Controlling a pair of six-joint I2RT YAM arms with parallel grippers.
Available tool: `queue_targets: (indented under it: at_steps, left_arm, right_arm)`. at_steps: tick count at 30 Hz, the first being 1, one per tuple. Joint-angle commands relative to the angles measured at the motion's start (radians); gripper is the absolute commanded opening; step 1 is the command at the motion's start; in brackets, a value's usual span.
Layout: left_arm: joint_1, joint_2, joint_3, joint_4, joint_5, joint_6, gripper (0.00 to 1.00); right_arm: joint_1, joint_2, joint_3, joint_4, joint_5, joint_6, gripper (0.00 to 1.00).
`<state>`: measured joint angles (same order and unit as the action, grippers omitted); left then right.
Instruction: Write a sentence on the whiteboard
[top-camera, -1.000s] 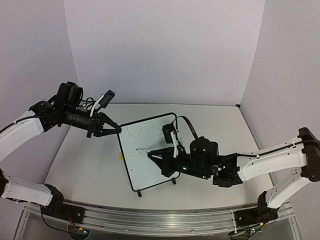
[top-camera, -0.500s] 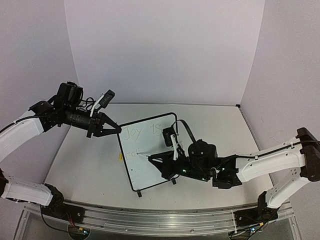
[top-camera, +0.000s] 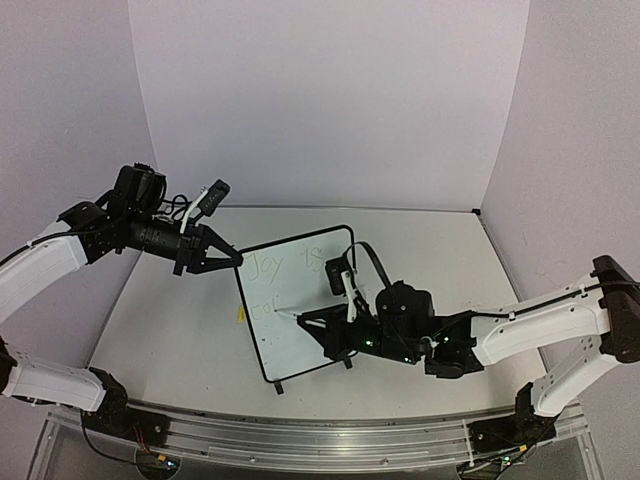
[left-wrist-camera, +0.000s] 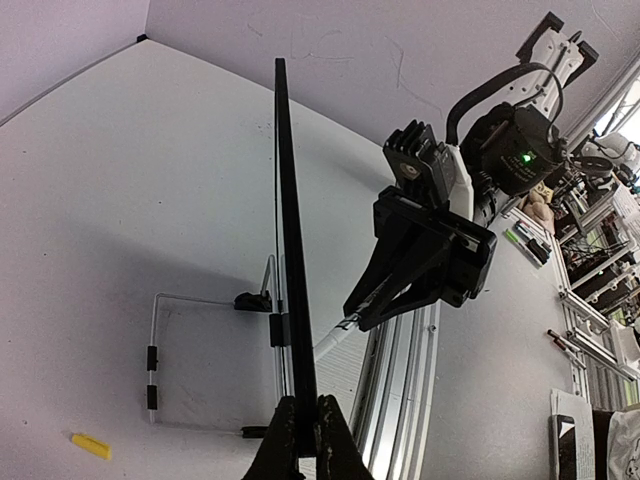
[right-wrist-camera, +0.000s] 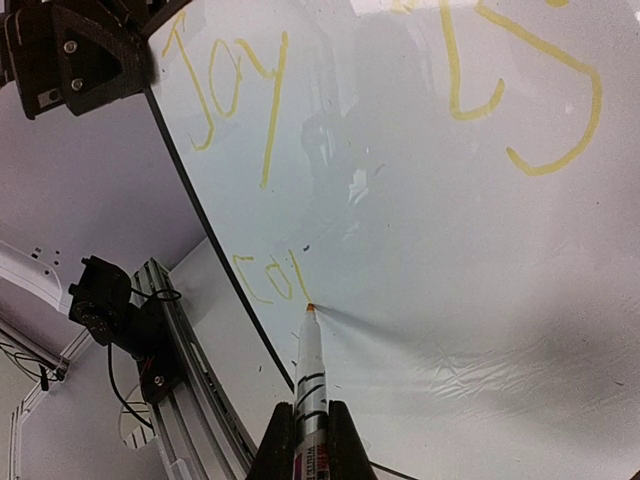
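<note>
Whiteboard (top-camera: 288, 340) stands up in the middle of the picture. My left gripper (top-camera: 234, 260) pinches its upper left corner tight. My right gripper (top-camera: 306, 318) squeezes the pen (right-wrist-camera: 308, 365), tip touching just right of the last yellow letters (right-wrist-camera: 270, 280), so new letters should go rightward.

Top view: sentence (top-camera: 266, 266) second line is too small and faint to read, and the right end effector (top-camera: 303, 316) covers the board's (top-camera: 280, 345) lower right. Left wrist: board is edge-on, so its writing face is hidden; left end effector (left-wrist-camera: 305, 403) is cut by the bottom edge. Right wrist: "is" is clipped at the top, the marker (right-wrist-camera: 309, 360) barrel is buried in the end effector, and the board's right side is out of frame.
</note>
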<state>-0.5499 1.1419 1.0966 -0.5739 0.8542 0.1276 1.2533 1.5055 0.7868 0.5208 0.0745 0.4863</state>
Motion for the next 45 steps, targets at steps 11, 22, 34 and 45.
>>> queue_targets:
  at_steps: [11,22,34,45]
  left_arm:
    - [-0.005,-0.005,-0.010,-0.003,0.021,0.000,0.00]
    - [-0.005,-0.005,-0.011,-0.004,0.021,0.000,0.00]
    - [-0.005,0.001,-0.010,-0.003,0.023,0.001,0.00]
    - [-0.006,0.000,-0.010,-0.003,0.023,0.001,0.00]
  right_arm:
    - [0.000,-0.001,0.009,0.121,0.049,-0.016,0.00]
    - [0.000,-0.040,-0.034,0.120,0.108,-0.006,0.00]
    - [0.000,-0.045,-0.049,0.091,0.120,-0.002,0.00]
    - [0.000,-0.005,-0.044,0.051,0.087,0.038,0.00]
